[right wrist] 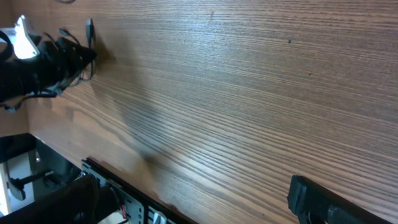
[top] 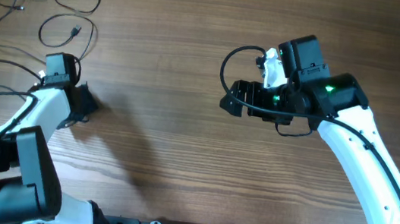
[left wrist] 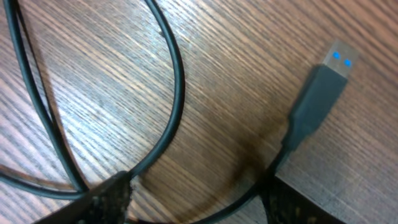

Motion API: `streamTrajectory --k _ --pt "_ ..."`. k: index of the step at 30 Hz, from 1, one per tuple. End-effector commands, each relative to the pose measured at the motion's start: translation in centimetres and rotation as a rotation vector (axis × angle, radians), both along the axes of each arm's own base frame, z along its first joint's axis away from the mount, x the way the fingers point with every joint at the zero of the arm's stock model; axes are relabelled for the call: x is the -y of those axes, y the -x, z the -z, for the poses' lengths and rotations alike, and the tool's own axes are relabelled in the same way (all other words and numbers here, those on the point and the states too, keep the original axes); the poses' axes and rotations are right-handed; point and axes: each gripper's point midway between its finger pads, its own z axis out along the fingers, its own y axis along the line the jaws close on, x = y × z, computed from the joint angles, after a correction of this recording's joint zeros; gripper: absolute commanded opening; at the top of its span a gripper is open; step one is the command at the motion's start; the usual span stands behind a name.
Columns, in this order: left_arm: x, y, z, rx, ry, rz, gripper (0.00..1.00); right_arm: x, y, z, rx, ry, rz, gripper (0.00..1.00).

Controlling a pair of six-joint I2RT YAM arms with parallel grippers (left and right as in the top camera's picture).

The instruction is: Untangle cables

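top left of the surface, that's where the cables lie: thin black strands in loose loops, small plugs at their ends. the left arm reaches up to them from the near-left corner. down at the wrist view, the left fingers sit low over the wood, standing apart, and one black cable runs between them, not pinched. its plug, black with a silver tip, lies flat on the wood just past the far finger. on the other side a loop of black cable curves away and meets a second strand near the fingertip. over on the right, the right fingers are spread wide, holding nothing, well apart from the cables, above the wood grain.
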Motion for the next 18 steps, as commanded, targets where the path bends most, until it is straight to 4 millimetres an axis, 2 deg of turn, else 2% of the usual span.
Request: streamTrajectory --k 1,2,3,4,6,8,9,11,12,13,15,17,18 --pt "-0.9 -3.5 -2.7 0.081 -0.004 -0.014 0.74 -0.3 0.0 0.4 -0.003 -0.004 -0.022 1.0" --pt "-0.6 -4.7 -3.7 0.113 0.023 -0.002 0.76 -0.3 0.0 0.4 -0.003 -0.004 -0.022 1.0" --pt "0.3 -6.7 -5.6 0.173 0.086 0.026 0.76 -0.3 0.0 0.4 -0.003 -0.004 -0.022 0.99" --pt "1.3 -8.6 -7.9 0.241 0.15 0.06 0.77 -0.3 0.0 0.4 -0.004 -0.003 -0.022 1.0" --pt "3.0 -11.2 -12.8 0.362 0.237 0.127 0.78 -0.3 0.1 0.4 -0.004 -0.003 -0.022 1.0" --pt "4.5 -12.0 -16.4 0.442 0.266 0.178 0.89 -0.3 0.0 0.4 -0.005 -0.004 -0.02 1.0" --pt "5.2 -11.8 -18.0 0.475 0.26 0.201 0.97 -0.3 0.0 0.4 -0.002 -0.003 -0.022 1.0" --pt "7.4 -10.7 -20.8 0.516 0.257 0.255 1.0 -0.2 -0.3 0.4 0.01 0.007 -0.018 1.0" --pt "9.2 -9.9 -22.0 0.523 0.264 0.298 1.0 -0.2 -0.4 0.3 0.017 0.003 -0.017 1.0" --pt "12.8 -8.1 -23.1 0.508 0.289 0.383 1.0 -0.3 -0.5 0.2 0.02 0.0 -0.014 1.0" --pt "16.1 -6.2 -23.4 0.471 0.317 0.466 1.0 -0.2 -0.3 0.2 0.018 0.002 -0.014 1.0" --pt "19.8 -4.3 -23.2 0.42 0.331 0.569 1.0 0.1 0.3 -0.7 0.031 -0.004 -0.013 1.0" --pt "20.4 -3.8 -22.9 0.398 0.309 0.588 1.0 0.2 0.5 -1.3 0.044 -0.009 -0.013 1.0"
